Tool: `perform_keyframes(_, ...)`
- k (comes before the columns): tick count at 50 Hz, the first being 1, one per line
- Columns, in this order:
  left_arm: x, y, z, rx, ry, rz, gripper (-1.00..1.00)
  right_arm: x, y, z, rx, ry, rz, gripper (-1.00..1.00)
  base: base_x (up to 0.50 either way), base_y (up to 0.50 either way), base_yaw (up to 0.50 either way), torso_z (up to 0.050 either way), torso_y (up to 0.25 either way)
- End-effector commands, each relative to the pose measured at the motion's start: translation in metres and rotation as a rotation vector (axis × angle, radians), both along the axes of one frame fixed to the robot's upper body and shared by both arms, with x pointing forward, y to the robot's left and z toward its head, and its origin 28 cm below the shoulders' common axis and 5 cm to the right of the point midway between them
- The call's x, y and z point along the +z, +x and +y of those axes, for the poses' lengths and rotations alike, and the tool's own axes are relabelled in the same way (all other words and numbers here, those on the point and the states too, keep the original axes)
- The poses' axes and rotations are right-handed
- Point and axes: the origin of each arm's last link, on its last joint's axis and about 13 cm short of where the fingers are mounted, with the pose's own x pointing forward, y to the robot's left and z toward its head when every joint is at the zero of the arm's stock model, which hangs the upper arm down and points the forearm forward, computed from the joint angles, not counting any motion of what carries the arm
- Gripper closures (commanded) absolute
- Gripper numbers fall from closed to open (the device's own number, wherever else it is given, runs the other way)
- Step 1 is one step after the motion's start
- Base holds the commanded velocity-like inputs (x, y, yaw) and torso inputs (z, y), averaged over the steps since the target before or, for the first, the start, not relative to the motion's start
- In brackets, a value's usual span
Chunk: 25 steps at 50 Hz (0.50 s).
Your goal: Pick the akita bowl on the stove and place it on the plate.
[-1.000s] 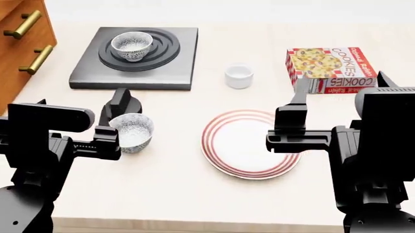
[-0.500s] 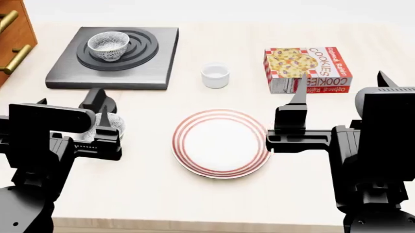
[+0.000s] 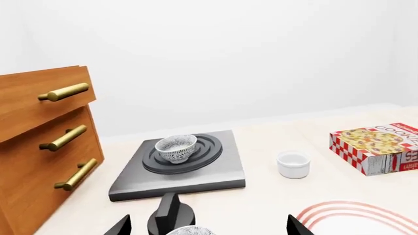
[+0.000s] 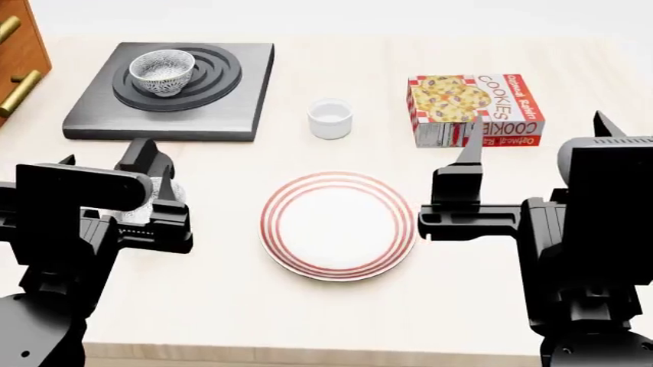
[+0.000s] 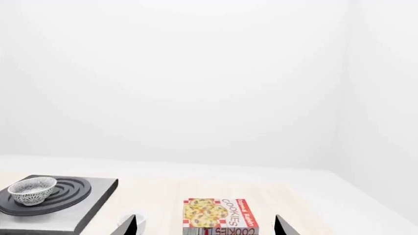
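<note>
The akita bowl (image 4: 161, 71), speckled black and white, stands upright on the rings of the stove (image 4: 237, 107) at the far left. It also shows in both wrist views, as the akita bowl (image 3: 176, 148) and the akita bowl (image 5: 31, 190). The red-ringed plate (image 4: 338, 226) lies at the table's middle. My left gripper (image 4: 115, 167) is open near the front left, well short of the stove (image 3: 219, 172). My right gripper (image 4: 539, 122) is open at the right, beside the plate. Neither gripper holds anything.
A second speckled bowl (image 4: 170, 193) sits mostly hidden behind my left gripper, next to a black knob (image 4: 143, 157). A white cup (image 4: 331, 118) and a cookie box (image 4: 475, 107) stand behind the plate. A wooden drawer cabinet (image 4: 21, 53) borders the stove's left.
Everything on the table has slid left in the head view. The second bowl has gone mostly behind my left gripper. Both arms keep their pose.
</note>
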Motion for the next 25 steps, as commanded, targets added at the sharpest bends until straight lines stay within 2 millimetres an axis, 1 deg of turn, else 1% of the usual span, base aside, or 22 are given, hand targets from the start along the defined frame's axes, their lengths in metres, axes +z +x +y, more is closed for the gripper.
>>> perform_keyframes(1,-0.0011,-0.0002,-0.0002,-0.001,0.002,0.000,-1.00,0.0015,-0.0013,0.0008,0.005,-0.002,0.002,-1.00,0.08,0.00,0.00,0.000,0.000)
perform_keyframes(8,-0.0006,-0.0008,-0.0004,-0.001,0.001,-0.001,-1.00,0.0000,-0.0003,0.0002,0.009,-0.001,-0.002,-1.00,0.25,-0.01,0.00,0.000,0.000)
perform_keyframes(25,0.0009,-0.0012,-0.0004,-0.003,0.003,-0.002,-1.00,0.0016,-0.0006,0.0010,0.011,0.000,-0.003,-1.00,0.37,-0.03,0.00,0.000,0.000)
